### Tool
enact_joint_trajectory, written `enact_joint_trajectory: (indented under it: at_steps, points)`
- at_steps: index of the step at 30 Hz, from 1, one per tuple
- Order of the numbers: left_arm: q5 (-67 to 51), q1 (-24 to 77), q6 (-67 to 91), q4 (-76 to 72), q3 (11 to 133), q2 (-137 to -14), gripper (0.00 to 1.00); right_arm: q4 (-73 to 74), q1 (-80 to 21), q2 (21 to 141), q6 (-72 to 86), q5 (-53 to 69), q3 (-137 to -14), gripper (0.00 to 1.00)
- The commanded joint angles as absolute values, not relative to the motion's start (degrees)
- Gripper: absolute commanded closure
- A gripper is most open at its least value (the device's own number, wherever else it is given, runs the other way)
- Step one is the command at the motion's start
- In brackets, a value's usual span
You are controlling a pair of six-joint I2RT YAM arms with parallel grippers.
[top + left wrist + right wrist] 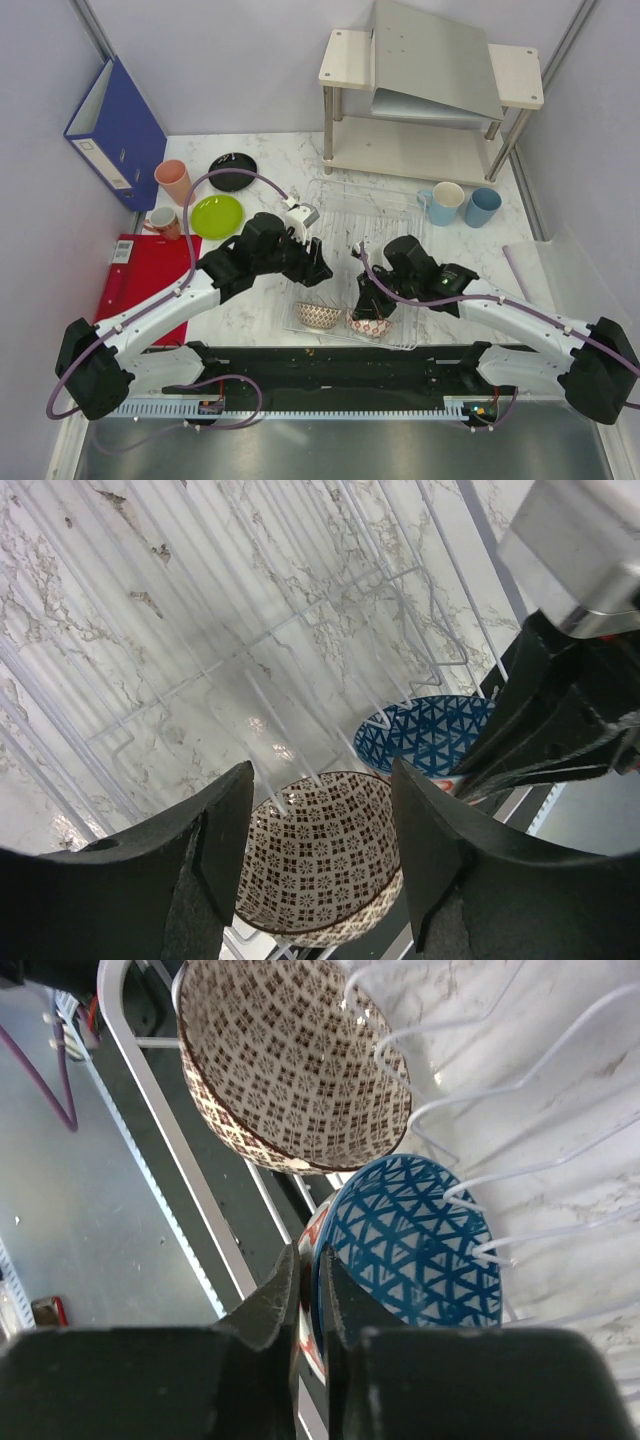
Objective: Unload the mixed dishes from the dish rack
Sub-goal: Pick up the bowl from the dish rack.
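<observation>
Mostly unloaded: the black plate (232, 171), lime-green plate (216, 215), salmon-pink cup (173, 181) and mug (163, 222) sat near the desk's left edge, the light-blue cups (443, 203) beside the dish rack (360, 215) at its far right corner. Two bowls were left at the rack's near edge. The right gripper (308, 1265) was clamped on the red-white bowl (368, 326) by its rim. The left gripper (322, 780) hovered over the brown-white bowl (318, 316), fingers apart.

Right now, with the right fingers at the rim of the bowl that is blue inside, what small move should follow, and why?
Probably lift the right fingers straight up a little. They look closed on the rim of the red-white bowl, which stands among the dish rack prongs, close beside the brown-white bowl. A short vertical lift should free it without knocking that neighbour.
</observation>
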State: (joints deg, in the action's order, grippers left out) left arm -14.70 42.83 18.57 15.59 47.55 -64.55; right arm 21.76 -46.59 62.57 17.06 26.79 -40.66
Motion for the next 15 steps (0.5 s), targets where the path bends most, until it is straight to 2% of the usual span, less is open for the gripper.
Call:
enact_joint_trajectory:
  at_steps: [1,10,15]
  points:
    - [-16.26,42.71,19.78,12.83,47.64,-64.86,0.37,24.26,-46.32,63.54,16.17,26.11,-42.01,0.92]
    - [-16.35,42.8,20.21,12.22,48.34,-66.88,0.38,24.17,-46.32,64.51,16.17,24.08,-42.54,1.0]
    - [-13.81,42.8,19.95,13.79,52.8,-74.33,0.41,24.0,-46.41,64.6,16.35,23.64,-42.63,1.0]
